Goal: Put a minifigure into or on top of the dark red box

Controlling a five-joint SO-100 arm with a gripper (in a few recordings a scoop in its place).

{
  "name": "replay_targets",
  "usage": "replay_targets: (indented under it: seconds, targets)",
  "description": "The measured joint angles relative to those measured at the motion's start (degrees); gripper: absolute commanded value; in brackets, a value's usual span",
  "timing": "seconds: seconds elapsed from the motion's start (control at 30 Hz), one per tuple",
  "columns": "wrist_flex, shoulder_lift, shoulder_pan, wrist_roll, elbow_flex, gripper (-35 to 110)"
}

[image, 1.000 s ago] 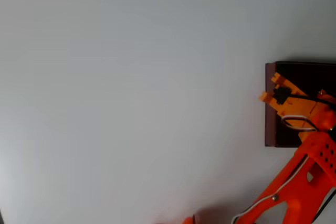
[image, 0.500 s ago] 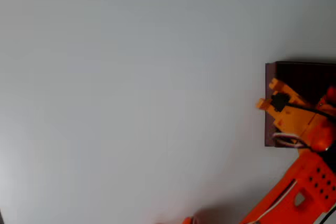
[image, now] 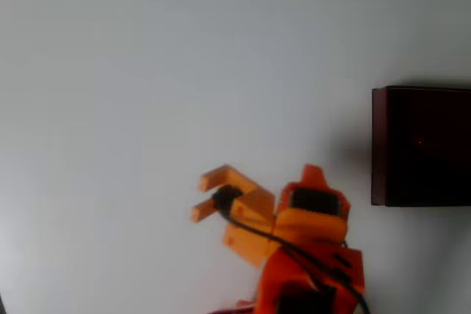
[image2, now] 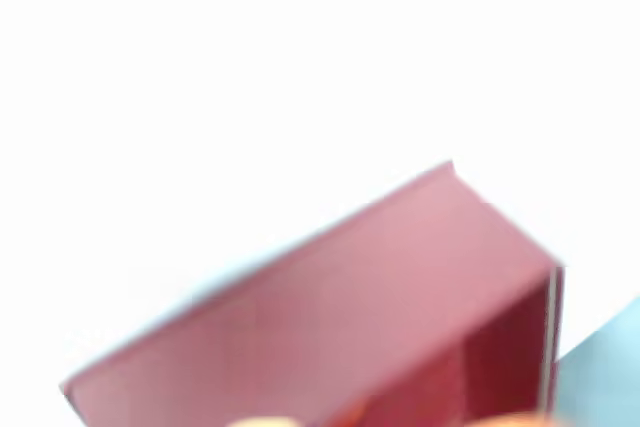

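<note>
Orange two-finger tool [image: 206, 196] of the orange plastic arm low in the overhead view, right of centre-bottom, over bare pale grey worktop [image: 184, 71]. Two orange prongs of the wrist camera's bracket pointing left; the tool's fingers nearly shut and pointing mostly down, with nothing seen held between them. Black cable running from the wrist camera back across the wrist toward the arm's body at the bottom edge. Large rectangular dark red box [image: 378, 145] with thin maroon walls and an almost black inside at the right edge of the overhead view, cut off by the frame, well apart from the tool. Inside that dark interior, a single tiny red speck [image: 420, 141], too small to tell whether the bright red toy minifigure or only a glint. In the wrist view, washed out by glare, same box [image2: 330, 307] seen from outside as a broad pinkish-red wall slanting up to the right, with a darker red end face and a pale edge at the right. Along the bottom edge of the wrist view, blurred orange patches, too soft to identify. Small black object at the top right corner of the overhead view, cut by the frame.
</note>
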Motion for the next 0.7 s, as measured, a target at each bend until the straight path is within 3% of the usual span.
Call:
replay_targets:
  seconds: [0.37,0.5,0.7]
  targets:
    - [0.6,27.7,-21.9,6.0,18.7,0]
    - [3.5,44.5,-25.5,8.4,26.1,0]
    - [6.9,49.4,-28.8,9.8,27.9,0]
